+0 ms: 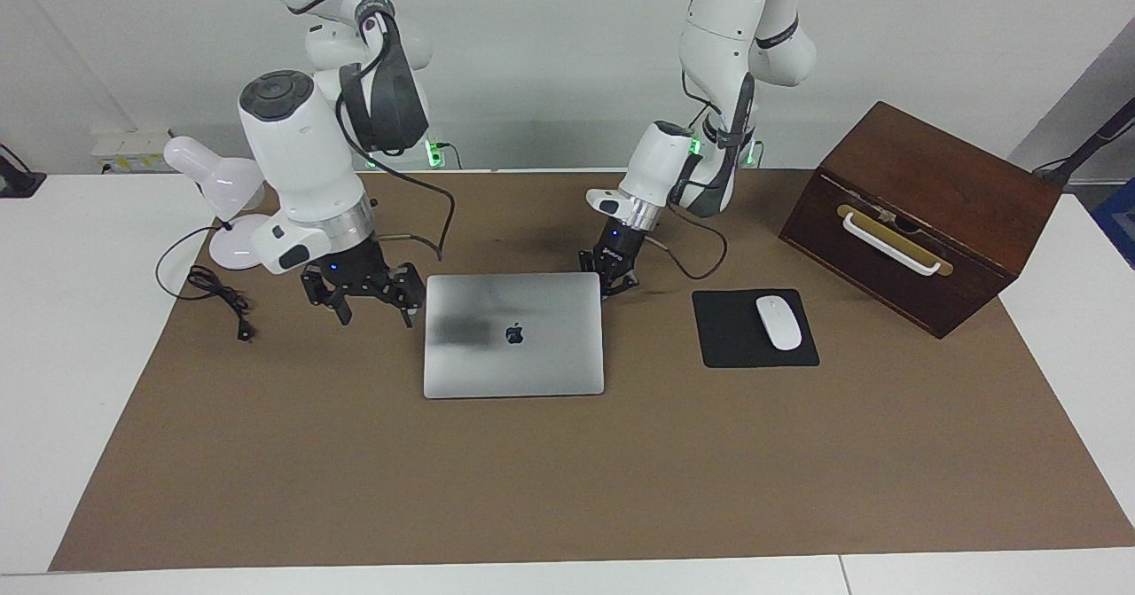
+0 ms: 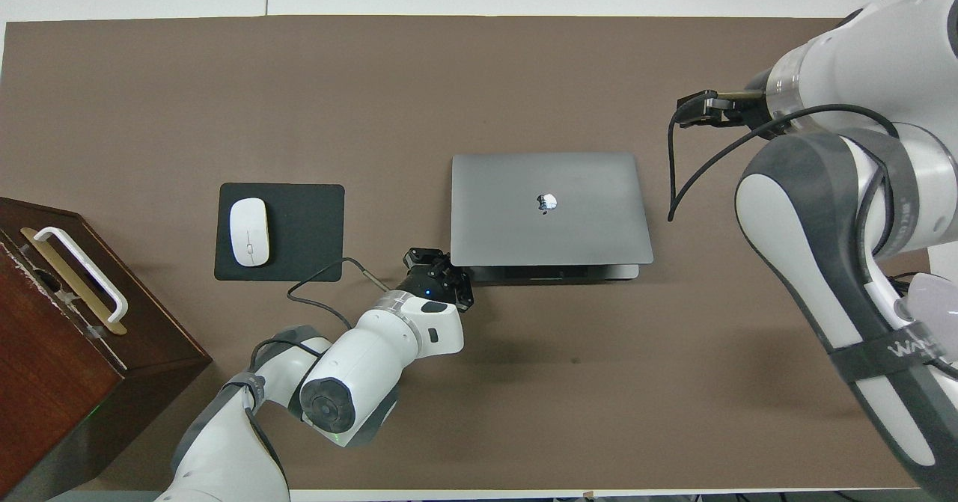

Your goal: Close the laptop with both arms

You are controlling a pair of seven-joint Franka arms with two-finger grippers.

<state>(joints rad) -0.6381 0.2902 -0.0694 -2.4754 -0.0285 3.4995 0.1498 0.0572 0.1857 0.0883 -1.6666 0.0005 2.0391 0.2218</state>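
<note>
Silver-grey at the facing view's centre, the laptop [image 1: 513,334] lies partly open between both claws, right gripper [image 1: 371,299] at frame left hanging with fingers spread beside its edge, seemingly let go, left gripper [image 1: 614,274] clenched empty at the front corner, likely steadying the base.

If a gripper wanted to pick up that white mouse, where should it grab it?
Across its long sides, coming straight down from above. The white mouse lies flat on the black mouse pad, a narrow oval with nothing crowding it, so fingers likely fit best across its narrow width.
</note>
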